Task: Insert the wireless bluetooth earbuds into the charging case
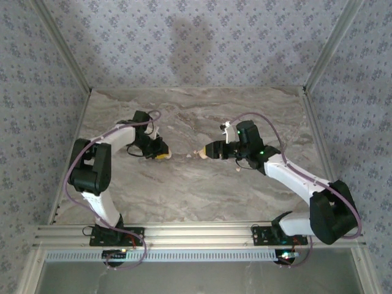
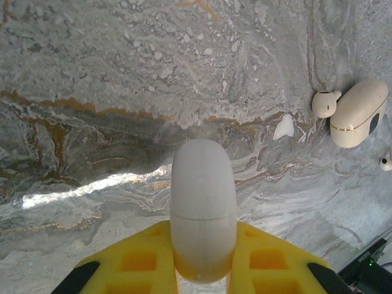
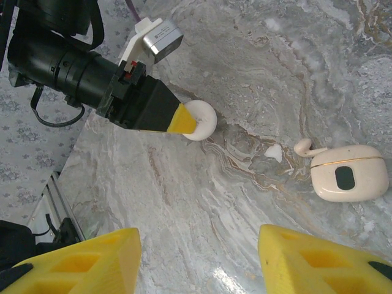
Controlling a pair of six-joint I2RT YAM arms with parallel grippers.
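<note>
Left gripper [image 2: 202, 242] squeezes a round white piece [image 2: 202, 190] at the bottom middle of its view. Upper right there lies the charging case [image 2: 360, 113], one earbud [image 2: 324, 103] just beside it, another earbud [image 2: 386, 163] lower down. Right gripper [image 3: 199, 257] is spread open

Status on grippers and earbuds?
Left gripper shut on cream rounded piece. Right gripper open, empty. Charging case on table, one earbud beside it, not inserted. No obstruction seen.
</note>
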